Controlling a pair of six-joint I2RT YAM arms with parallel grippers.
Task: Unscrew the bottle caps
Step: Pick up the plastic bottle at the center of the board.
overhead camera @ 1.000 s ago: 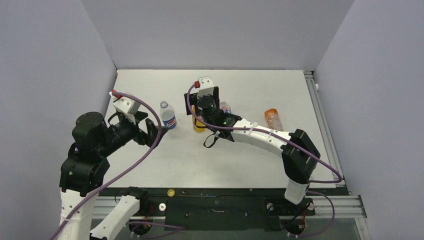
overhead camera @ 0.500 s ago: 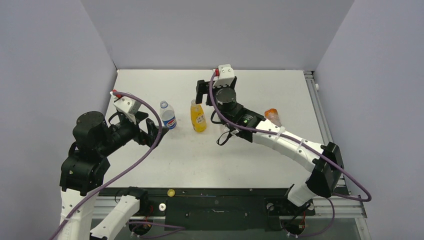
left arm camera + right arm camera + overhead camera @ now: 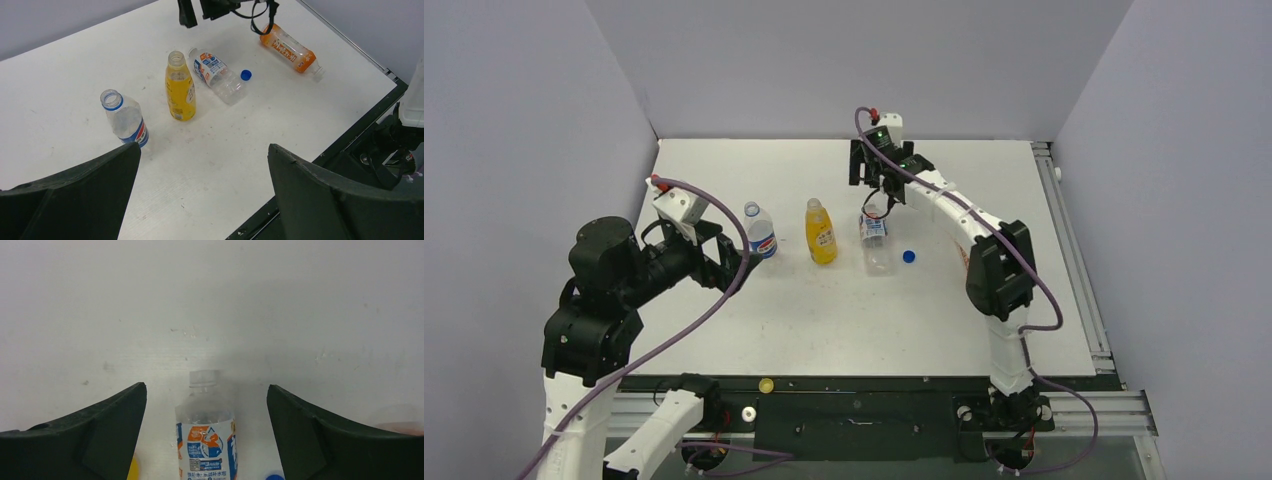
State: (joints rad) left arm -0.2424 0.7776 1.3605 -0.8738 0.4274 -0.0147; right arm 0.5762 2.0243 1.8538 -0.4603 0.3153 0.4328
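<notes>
The Pepsi bottle (image 3: 761, 232) and the yellow juice bottle (image 3: 821, 232) stand upright with bare necks. A clear water bottle (image 3: 875, 238) lies on its side, capless, neck toward the back wall, with a blue cap (image 3: 909, 256) loose on the table just to its right. My right gripper (image 3: 871, 172) hangs open above the table behind that neck (image 3: 202, 379), holding nothing. In the left wrist view an orange drink bottle (image 3: 289, 48) lies at the right; the right arm mostly hides it from the top camera. My left gripper (image 3: 724, 262) is open and empty, left of the Pepsi bottle (image 3: 122, 117).
A yellow cap (image 3: 766, 385) rests on the black rail at the table's front edge, and a whitish cap on the silver rail in front of it. Grey walls close in the left, back and right sides. The right arm (image 3: 954, 215) arches over the right half of the table.
My right arm has swung from over the yellow bottle back toward the rear wall, its jaws widening. The water bottle now lies uncovered with the blue cap beside it. The left arm barely moved.
</notes>
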